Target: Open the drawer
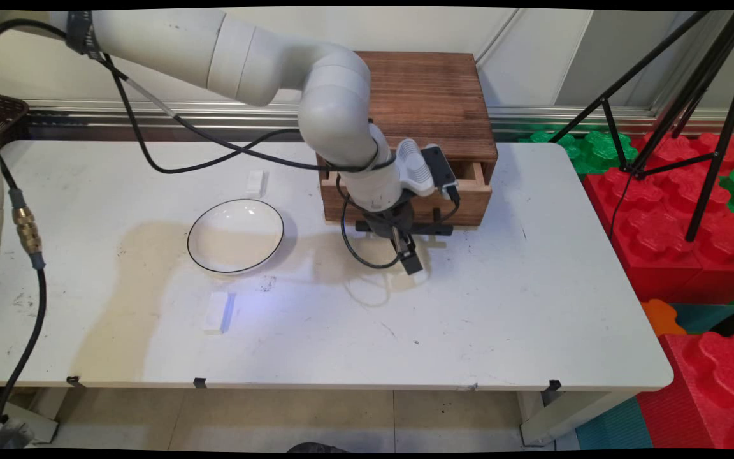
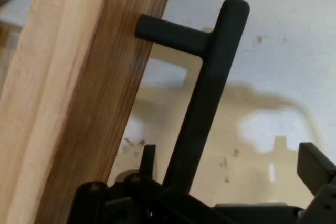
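Arm bent down at wooden drawer (image 1: 469, 191) front | fingers (image 2: 315, 166) spread wide astride black handle (image 2: 210, 93)

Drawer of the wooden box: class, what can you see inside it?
The drawer is pulled slightly out, showing only a dark gap at its right end. The arm and hand cover the rest, so its contents cannot be seen.
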Available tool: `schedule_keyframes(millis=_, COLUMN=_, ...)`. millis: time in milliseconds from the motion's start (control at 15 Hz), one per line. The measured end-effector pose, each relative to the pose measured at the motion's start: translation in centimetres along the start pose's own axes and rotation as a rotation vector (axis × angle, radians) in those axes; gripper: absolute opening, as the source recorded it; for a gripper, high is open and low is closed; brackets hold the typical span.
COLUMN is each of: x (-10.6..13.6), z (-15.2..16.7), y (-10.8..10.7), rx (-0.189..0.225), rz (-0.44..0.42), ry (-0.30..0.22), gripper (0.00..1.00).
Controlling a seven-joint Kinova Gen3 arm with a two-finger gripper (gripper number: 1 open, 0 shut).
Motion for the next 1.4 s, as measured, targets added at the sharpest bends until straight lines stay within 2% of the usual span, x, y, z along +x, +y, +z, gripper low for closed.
schedule_keyframes(millis=467, x=-1.2, z=-1.2, y=2.8, rx=-0.019, rz=-0.016, ry=-0.019, gripper=1.00)
schedule_keyframes(millis=933, x=-2.3, z=-2.2, y=5.0, rx=-0.025, rz=0.000, ry=-0.021, gripper=1.00)
schedule_keyframes(millis=1400, x=-3.4, z=-3.0, y=7.4, rx=-0.051, rz=0.027, ry=-0.024, gripper=1.00)
